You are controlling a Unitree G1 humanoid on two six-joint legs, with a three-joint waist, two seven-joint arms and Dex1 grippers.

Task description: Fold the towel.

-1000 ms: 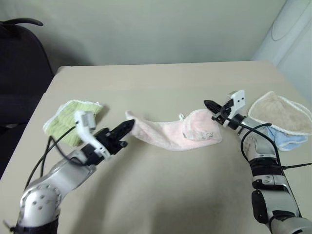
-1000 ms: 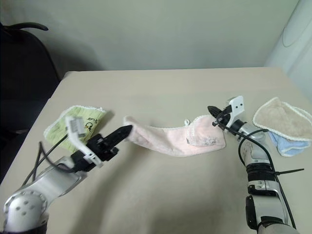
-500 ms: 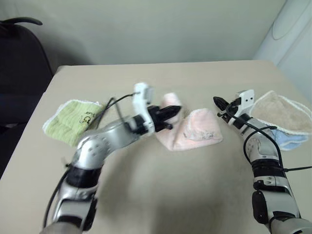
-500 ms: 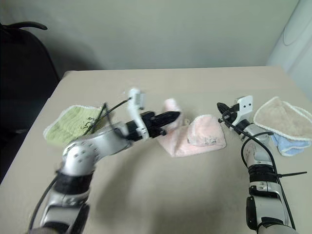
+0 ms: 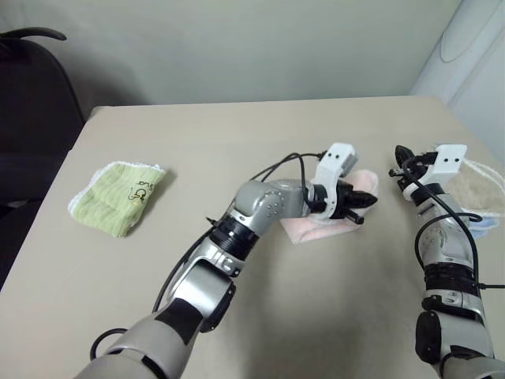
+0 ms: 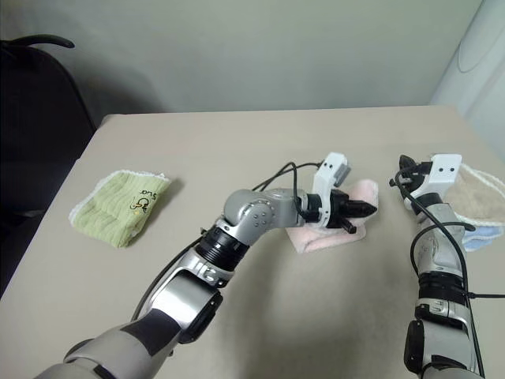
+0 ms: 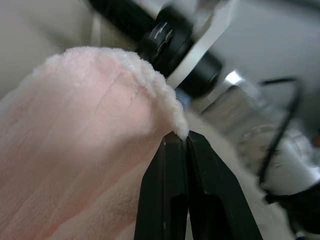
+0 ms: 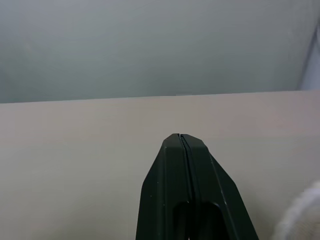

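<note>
The pale pink towel (image 5: 319, 230) lies doubled over on the table, right of the middle. My left arm reaches across it to the right. My left gripper (image 5: 364, 200) is shut on the towel's whitish edge, and the wrist view shows that edge (image 7: 172, 117) pinched at the tips of the shut left gripper (image 7: 186, 140). My right gripper (image 5: 398, 170) hovers just right of the towel, apart from it, shut with nothing in it. In its own wrist view the right gripper (image 8: 181, 137) points out over bare table.
A lime-green folded towel (image 5: 118, 197) lies at the table's left. A beige towel (image 5: 483, 189) rests on a pale blue cloth (image 5: 476, 229) at the right edge, close behind my right gripper. A dark chair (image 5: 31, 118) stands beyond the left edge.
My left gripper has carried the towel's left end across to the right, over its other end, doubling the towel. My right gripper has drawn off to the right, away from the towel.
</note>
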